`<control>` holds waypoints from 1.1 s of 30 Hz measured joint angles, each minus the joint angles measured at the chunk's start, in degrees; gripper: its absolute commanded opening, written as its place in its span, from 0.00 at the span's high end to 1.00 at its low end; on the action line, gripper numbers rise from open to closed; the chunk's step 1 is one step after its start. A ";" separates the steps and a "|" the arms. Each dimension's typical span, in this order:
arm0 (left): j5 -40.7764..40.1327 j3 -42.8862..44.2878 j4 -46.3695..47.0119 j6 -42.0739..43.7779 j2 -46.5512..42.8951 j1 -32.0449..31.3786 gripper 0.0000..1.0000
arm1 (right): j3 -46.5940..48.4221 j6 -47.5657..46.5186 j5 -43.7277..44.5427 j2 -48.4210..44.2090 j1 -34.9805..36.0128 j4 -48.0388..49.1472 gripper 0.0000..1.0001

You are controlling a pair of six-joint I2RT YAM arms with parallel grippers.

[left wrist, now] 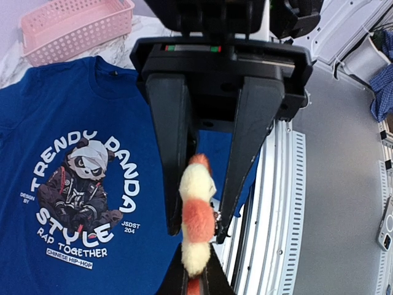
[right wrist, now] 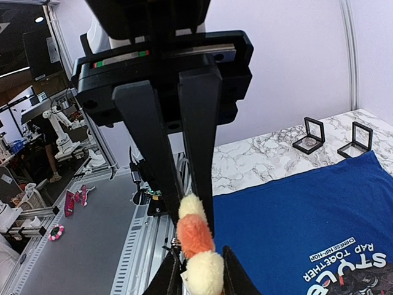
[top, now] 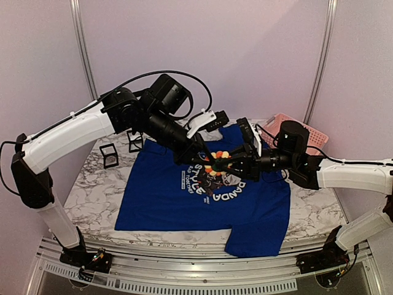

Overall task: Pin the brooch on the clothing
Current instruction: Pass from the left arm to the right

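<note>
The brooch, a fluffy flower of yellow and orange petals, hangs in the air over the panda print of the blue clothing, which lies flat on the table. My left gripper comes in from the left and is shut on the brooch, one finger on each side. My right gripper meets it from the right. In the right wrist view its fingers stand narrow but still part open, with the brooch between the tips. The pin itself is hidden behind the petals.
A pink basket stands at the back right of the marble table. Two small black square boxes sit at the back left beside the shirt's bottom hem. The shirt's lower right corner hangs over the front edge.
</note>
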 measured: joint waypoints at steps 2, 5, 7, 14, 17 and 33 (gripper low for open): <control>-0.15 -0.09 0.02 0.04 0.00 0.00 1.00 | 0.00 0.24 0.63 -0.13 0.00 -0.50 0.78; -0.52 -0.13 0.24 0.24 0.00 0.00 1.00 | 0.00 0.94 1.66 -0.57 -0.04 -1.20 0.78; -0.70 -0.13 0.70 0.26 0.00 0.00 1.00 | 0.00 1.42 2.51 -1.07 -0.09 -1.62 0.78; -0.94 -0.13 2.36 0.46 -0.02 0.00 1.00 | -0.02 2.84 4.15 -2.49 -0.52 -2.40 0.85; -1.31 -0.17 2.34 0.46 -0.02 0.02 1.00 | -0.15 3.15 4.26 -2.60 -0.55 -2.56 0.88; -1.46 -1.25 3.78 1.44 -0.02 -0.04 1.00 | -1.22 5.46 4.81 -3.89 -1.42 -2.69 0.58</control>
